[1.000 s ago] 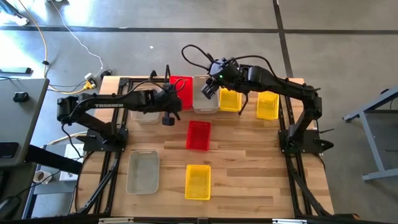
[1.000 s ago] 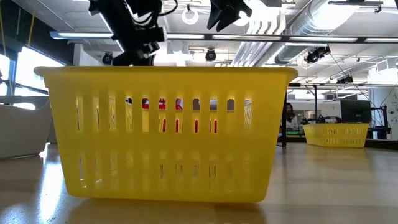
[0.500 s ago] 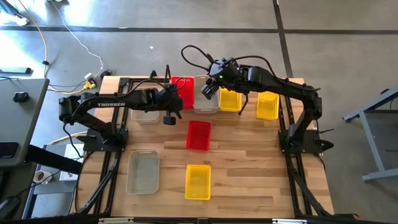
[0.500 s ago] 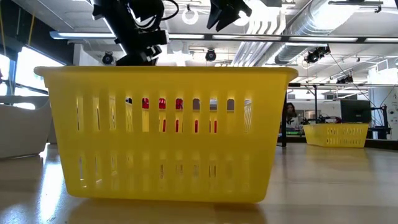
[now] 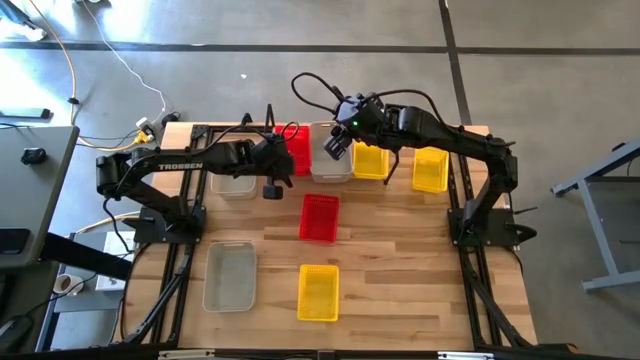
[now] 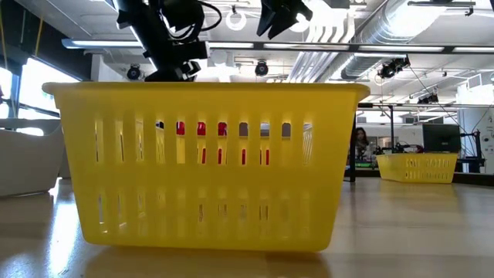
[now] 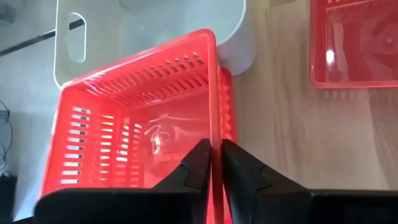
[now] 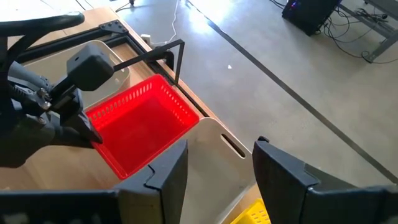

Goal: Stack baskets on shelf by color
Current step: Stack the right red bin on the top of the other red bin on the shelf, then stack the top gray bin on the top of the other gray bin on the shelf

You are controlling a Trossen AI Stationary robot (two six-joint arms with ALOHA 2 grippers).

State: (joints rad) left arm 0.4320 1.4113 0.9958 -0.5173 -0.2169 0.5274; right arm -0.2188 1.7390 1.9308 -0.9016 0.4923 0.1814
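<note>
Left gripper [image 7: 211,163] is pinched on the side wall of a red basket [image 7: 143,118], holding it tilted at the far edge of the table, on the shelf [image 5: 300,128] row. Just beyond the gripper sits a clear-grey basket [image 7: 155,28], touching the red one's far corner. Right gripper [image 8: 217,165] hangs above the same spot with fingers spread, empty, over that same clear-grey basket [image 8: 221,152].

Step looks like placing the red basket on the shelf. A second red basket [image 5: 320,217] lies on the table, nearer the left arm's base side. Next move probably: level the basket, set it flat, release, then fetch the second red one to nest inside.
</note>
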